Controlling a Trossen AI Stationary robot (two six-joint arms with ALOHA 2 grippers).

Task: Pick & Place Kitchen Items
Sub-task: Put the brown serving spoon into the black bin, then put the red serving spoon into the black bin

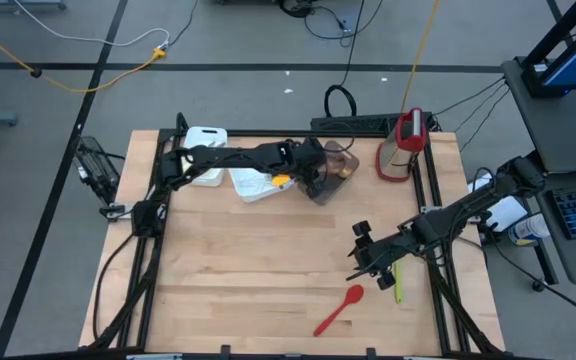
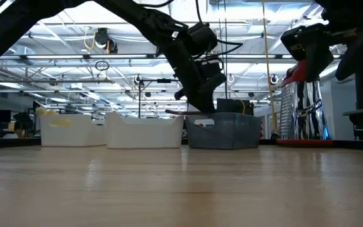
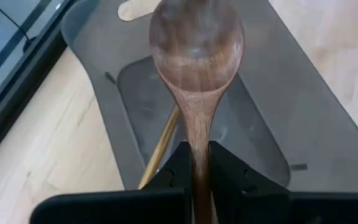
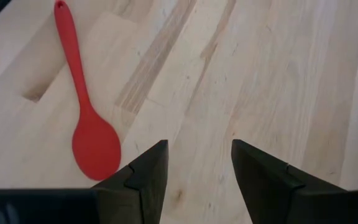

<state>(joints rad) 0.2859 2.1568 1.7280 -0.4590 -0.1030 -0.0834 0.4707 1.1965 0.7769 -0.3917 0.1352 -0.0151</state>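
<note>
My left gripper (image 1: 320, 172) is shut on a brown wooden spoon (image 3: 196, 50) over the grey bin (image 3: 303, 112) at the table's far middle; in the low view it (image 2: 201, 75) hangs above that bin (image 2: 222, 130). A gold utensil's handle (image 3: 160, 146) lies in the bin. My right gripper (image 1: 361, 257) is open and empty above the table's near right part. A red spoon (image 1: 340, 308) lies flat on the wood beside it and shows in the right wrist view (image 4: 86, 118) ahead of the fingers. A green utensil (image 1: 398, 281) lies under the right arm. My left gripper pinches the wooden spoon's handle (image 3: 199, 152) between its two fingers, a little below the bowl. The fingers lie along the handle, and the bowl (image 3: 196, 50) sticks out ahead of them. The spoon is lifted clear, over the grey bin's inside.
Two white bins (image 1: 206, 152) (image 1: 256, 185) stand left of the grey one, the nearer one with yellow items in it. A red-and-silver appliance (image 1: 404, 143) stands at the far right. Black frame rails (image 1: 153, 210) run along the table's sides. Bare wood (image 1: 248, 270) lies in the near middle.
</note>
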